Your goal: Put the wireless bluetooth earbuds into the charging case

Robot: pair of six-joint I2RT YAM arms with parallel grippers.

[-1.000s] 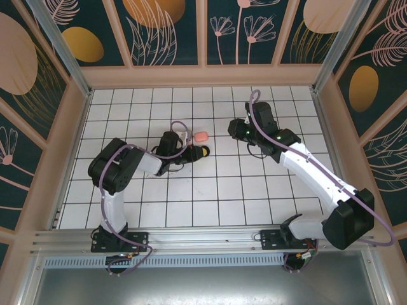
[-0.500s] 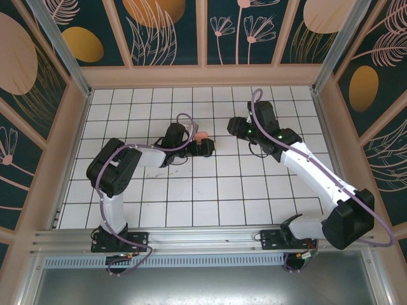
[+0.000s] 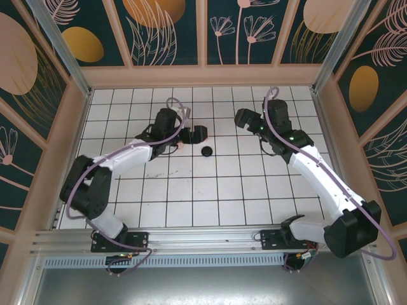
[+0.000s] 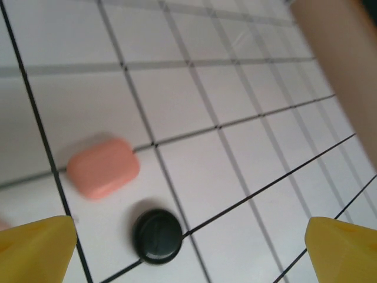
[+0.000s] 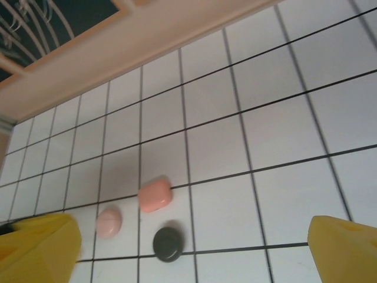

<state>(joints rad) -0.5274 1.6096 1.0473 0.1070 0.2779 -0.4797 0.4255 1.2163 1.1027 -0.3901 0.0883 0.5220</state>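
Three shut charging cases lie close together on the white tiled floor. The black round case [image 3: 206, 151] [image 4: 157, 236] [image 5: 168, 243] sits nearest the middle. A pink rounded-rectangular case [image 4: 103, 167] [image 5: 155, 195] lies just beyond it, and a pale pink round case [image 5: 109, 221] beside that one. My left gripper [image 3: 194, 135] [image 4: 188, 259] hovers open over the black and pink cases, touching neither. My right gripper [image 3: 242, 118] [image 5: 191, 253] is open too, off to the right of the cases with nothing between its yellow fingertips [image 5: 344, 250]. The earbuds are out of view.
The tiled floor [image 3: 191, 190] is boxed in by a wooden rim and patterned walls [image 3: 203, 75] at the back and both sides. The back wall's beige ledge [image 5: 147, 41] runs behind the cases. Open tiles stretch toward the near edge.
My left arm swung toward the back wall and its gripper opened, leaving the black case on the floor. My right gripper opened and drew back to the right.
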